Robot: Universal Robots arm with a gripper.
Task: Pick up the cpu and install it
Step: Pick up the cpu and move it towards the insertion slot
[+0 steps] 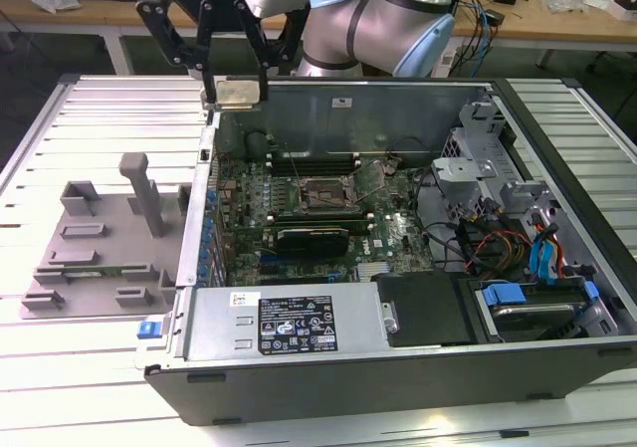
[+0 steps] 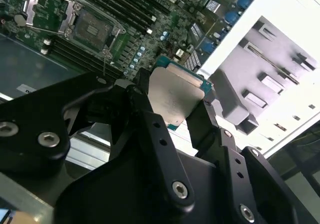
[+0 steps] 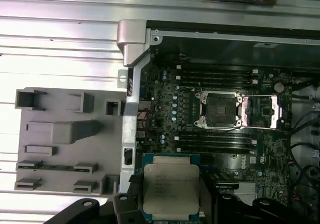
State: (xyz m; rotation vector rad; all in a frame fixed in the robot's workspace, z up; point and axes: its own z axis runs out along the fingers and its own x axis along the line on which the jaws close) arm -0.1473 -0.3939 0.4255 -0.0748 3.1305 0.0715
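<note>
My gripper [image 1: 237,87] is shut on the cpu [image 1: 239,93], a flat square chip with a silvery top. It hangs in the air over the far corner of the open computer case [image 1: 398,367], at the exterior view's left. In both wrist views the cpu [image 2: 177,97] [image 3: 171,186] sits clamped between the two black fingers [image 2: 146,109], gripped by its edges. The black square socket [image 1: 323,196] [image 3: 220,109] [image 2: 92,27] on the green motherboard lies open with its metal bracket swung aside. It is well below and apart from the cpu.
A grey plastic tray [image 1: 100,238] [image 3: 60,144] with raised blocks lies on the slatted table beside the case. Inside the case are memory slots, cables [image 1: 488,243], a drive cage [image 1: 478,158] and a power supply [image 1: 289,323]. The case walls rise around the board.
</note>
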